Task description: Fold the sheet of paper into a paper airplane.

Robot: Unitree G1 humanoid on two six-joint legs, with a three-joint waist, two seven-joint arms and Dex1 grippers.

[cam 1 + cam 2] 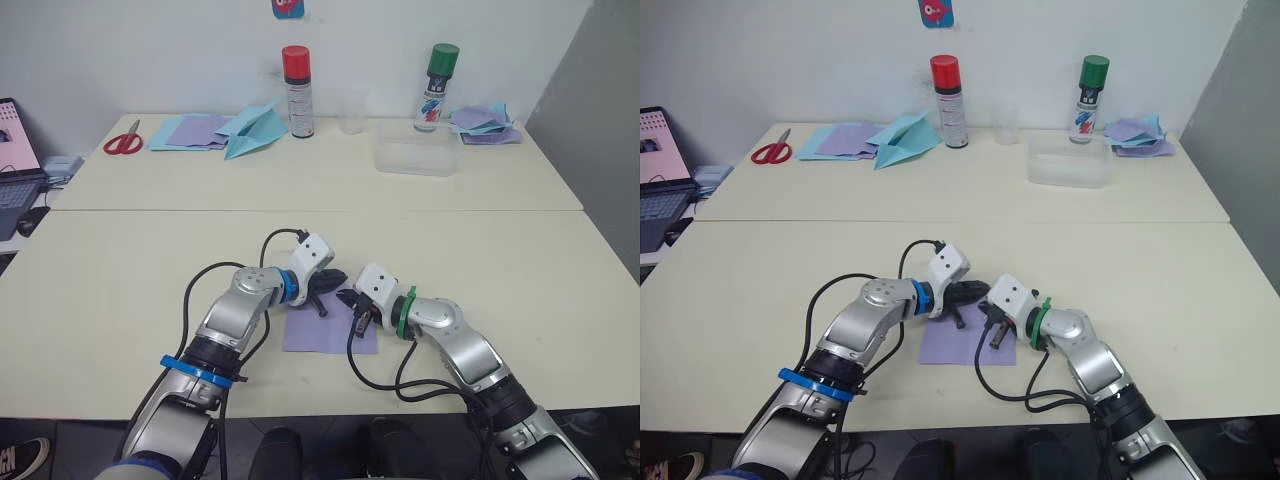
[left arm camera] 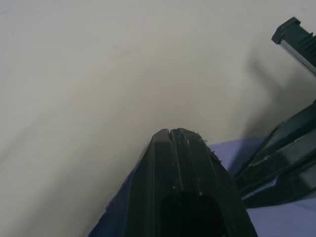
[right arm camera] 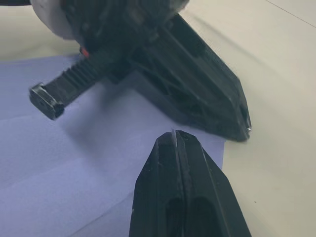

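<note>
Left eye view: several sheets of paper (image 1: pixel 325 333), two spray cans (image 1: pixel 298 91).

**No writing I can read**

Nothing here carries words or numbers I can make out. The red-capped spray can (image 1: pixel 298 92) and the green-capped spray can (image 1: pixel 437 88) at the far edge of my surface both wear printed labels, but the print is too small to tell. A sticker on the wall (image 1: pixel 936 12) shows a red shape on blue, with no legible letters. The laptop screen (image 1: pixel 17 136) at my left shows a picture, no readable text.
</note>
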